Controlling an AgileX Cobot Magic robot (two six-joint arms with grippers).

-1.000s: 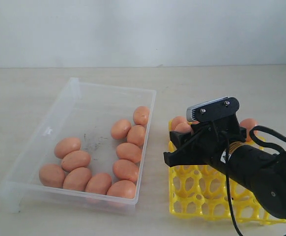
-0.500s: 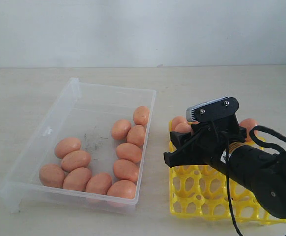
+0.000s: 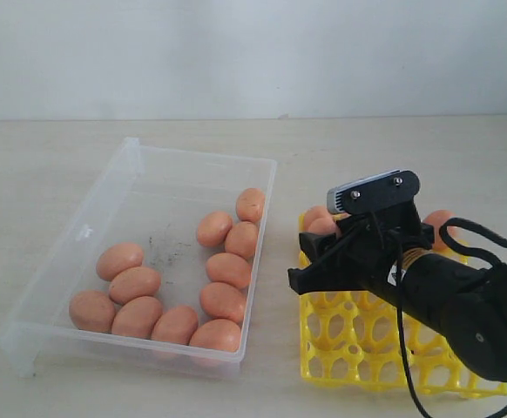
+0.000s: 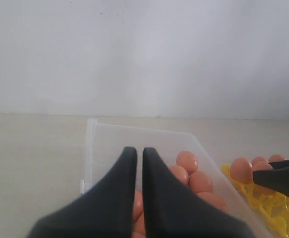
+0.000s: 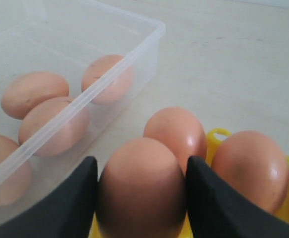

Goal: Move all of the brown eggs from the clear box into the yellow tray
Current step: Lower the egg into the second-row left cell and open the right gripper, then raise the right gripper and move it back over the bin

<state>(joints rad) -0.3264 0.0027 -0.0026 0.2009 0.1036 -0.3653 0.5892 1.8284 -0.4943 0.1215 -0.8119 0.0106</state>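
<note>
**Egg eased slightly lower over the tray**

Low on the right of the exterior view, the bright yellow plastic egg tray (image 3: 349, 335) has its near rows of cups empty. Above it, the right gripper (image 5: 142, 163) clamps one matte orange-brown egg (image 5: 137, 193), its jaws spread to the egg's width. Over the last second it has crept a little left and down, nothing more. Whether the held egg already touches a cup I cannot tell.

Just beyond it, two more eggs (image 5: 175, 133) sit in the tray's far row. In the left half of the exterior view, the shallow clear plastic box (image 3: 201, 153) on the pale surface (image 3: 44, 157) holds eleven eggs (image 3: 228, 269), none disturbed. The left gripper (image 4: 136, 163), seen only in its wrist view, is held level in front of the box, jaws nearly together and empty.

The placement looks close to release, but most of the eggs remain to be moved.
</note>
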